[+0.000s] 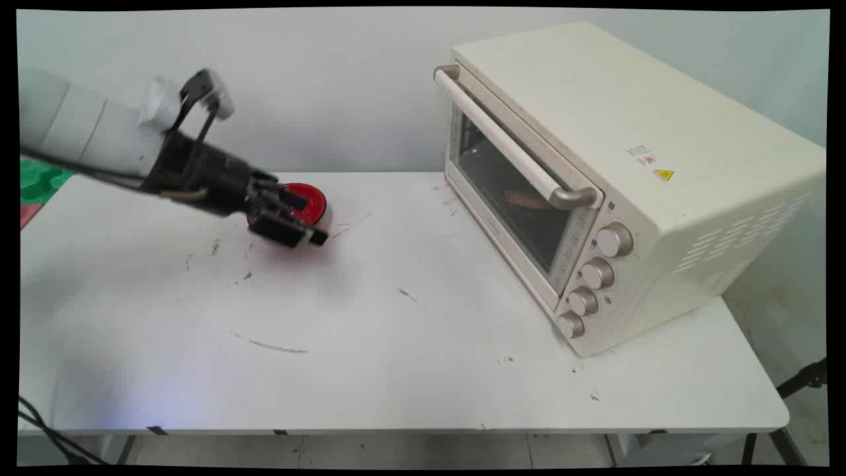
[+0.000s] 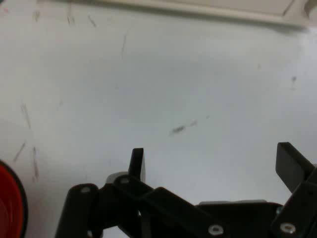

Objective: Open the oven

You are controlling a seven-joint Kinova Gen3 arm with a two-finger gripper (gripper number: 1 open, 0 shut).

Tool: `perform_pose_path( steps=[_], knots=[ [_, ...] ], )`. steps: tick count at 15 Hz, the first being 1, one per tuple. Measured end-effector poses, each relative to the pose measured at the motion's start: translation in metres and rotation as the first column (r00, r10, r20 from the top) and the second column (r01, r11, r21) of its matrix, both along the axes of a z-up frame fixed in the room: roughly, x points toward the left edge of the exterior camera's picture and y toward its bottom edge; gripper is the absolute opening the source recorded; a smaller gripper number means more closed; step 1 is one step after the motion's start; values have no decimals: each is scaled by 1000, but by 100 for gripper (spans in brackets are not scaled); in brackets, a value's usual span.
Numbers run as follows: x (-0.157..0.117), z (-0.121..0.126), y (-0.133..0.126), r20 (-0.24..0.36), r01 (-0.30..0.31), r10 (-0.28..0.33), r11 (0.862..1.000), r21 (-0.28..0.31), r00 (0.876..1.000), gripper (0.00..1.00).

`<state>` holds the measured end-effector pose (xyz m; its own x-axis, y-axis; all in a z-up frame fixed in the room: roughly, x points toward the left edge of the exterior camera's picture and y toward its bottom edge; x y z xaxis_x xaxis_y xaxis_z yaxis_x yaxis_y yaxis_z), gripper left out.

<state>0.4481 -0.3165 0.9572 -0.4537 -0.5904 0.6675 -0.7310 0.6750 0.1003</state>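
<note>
My black gripper (image 1: 305, 233) hangs well above the white table (image 1: 370, 344), pointing right toward the toaster oven. It is open: in the hand view its two fingers (image 2: 137, 162) stand wide apart with only bare table between them. A red round dish (image 1: 308, 202) lies on the table just behind the gripper, partly hidden by it. The hand view shows that red dish (image 2: 10, 203) at the lower left edge, beside the linkage and outside the fingers. Nothing is held.
A cream toaster oven (image 1: 615, 192) stands at the right, its glass door (image 1: 505, 192) shut, a brownish item visible inside, several knobs (image 1: 598, 272) down its front. Its base edge (image 2: 208, 12) lines the top of the hand view. Dark scuffs mark the table.
</note>
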Motion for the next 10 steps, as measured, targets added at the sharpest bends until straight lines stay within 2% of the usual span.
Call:
perform_pose_path(
  steps=[3, 10],
  knots=[
    [-24, 24, -18, 9, -7, 7, 1000, -11, 1000, 100],
    [-89, 99, -85, 23, -17, 19, 997, -69, 1000, 100]
  ],
)
